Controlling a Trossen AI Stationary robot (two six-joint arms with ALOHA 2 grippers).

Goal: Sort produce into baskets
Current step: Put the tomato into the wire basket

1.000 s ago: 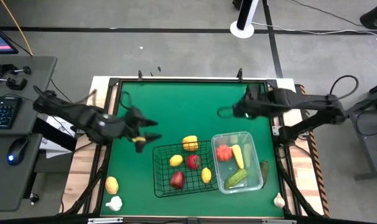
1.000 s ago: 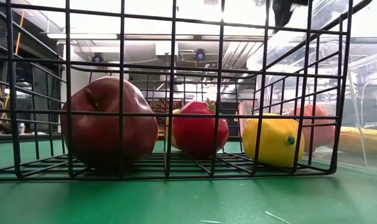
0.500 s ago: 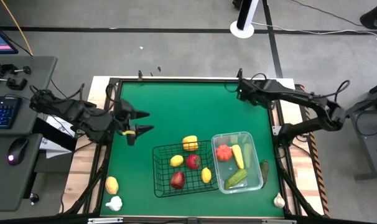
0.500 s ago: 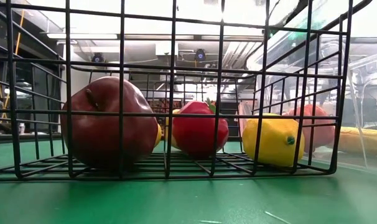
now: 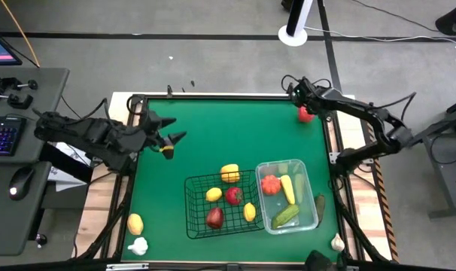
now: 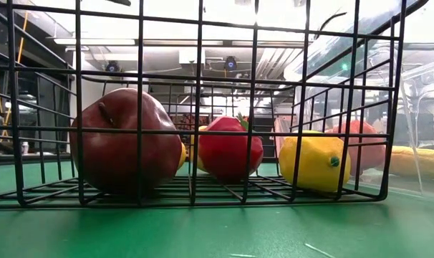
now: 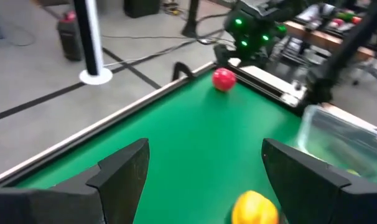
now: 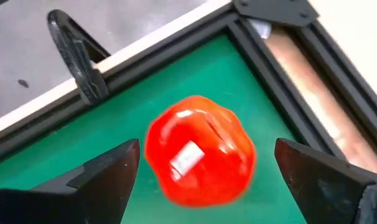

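A red tomato (image 5: 306, 114) lies on the green mat at the far right corner; it also shows in the right wrist view (image 8: 200, 149) and the left wrist view (image 7: 224, 79). My right gripper (image 5: 301, 102) is open just above it, one finger (image 8: 107, 174) on either side, apart from it. My left gripper (image 5: 174, 129) is open and empty near the table's left edge. The black wire basket (image 5: 222, 203) holds lemons, a tomato and an apple (image 6: 124, 140). The clear tub (image 5: 288, 196) holds a tomato, a corn cob and a cucumber.
A yellow fruit (image 5: 229, 173) sits at the basket's far rim. A lemon (image 5: 135, 223) and a garlic (image 5: 138, 245) lie at the near left. A cucumber (image 5: 320, 205) and a garlic (image 5: 337, 242) lie right of the tub. The mat's far middle is open.
My right gripper has gone toward the table's far edge and into the far right corner, where the red tomato now shows on the mat; it did not show before. My left gripper has drawn back toward the table's left and far edges, staying open.
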